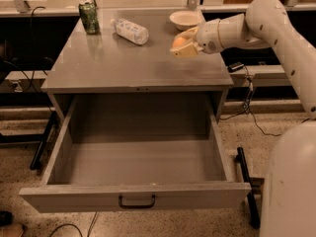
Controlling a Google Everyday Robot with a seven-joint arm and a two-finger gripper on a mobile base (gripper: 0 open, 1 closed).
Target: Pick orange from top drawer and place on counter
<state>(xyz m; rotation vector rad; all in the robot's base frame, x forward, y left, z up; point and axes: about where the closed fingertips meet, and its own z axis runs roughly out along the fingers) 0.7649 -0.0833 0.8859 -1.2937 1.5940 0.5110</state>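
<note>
The orange [178, 41] is held between the fingers of my gripper [183, 44], just above the right rear part of the counter [123, 63]. The gripper reaches in from the right on the white arm and is shut on the fruit. The top drawer [136, 152] is pulled fully open below the counter and shows nothing inside; its dark pull handle [137, 202] is centred on the front panel.
A green can [89, 17] stands at the counter's back left. A clear plastic bottle [130, 30] lies on its side behind the middle. A white bowl [184, 19] sits at the back right, just behind the gripper. The robot's white body [291, 181] fills the lower right.
</note>
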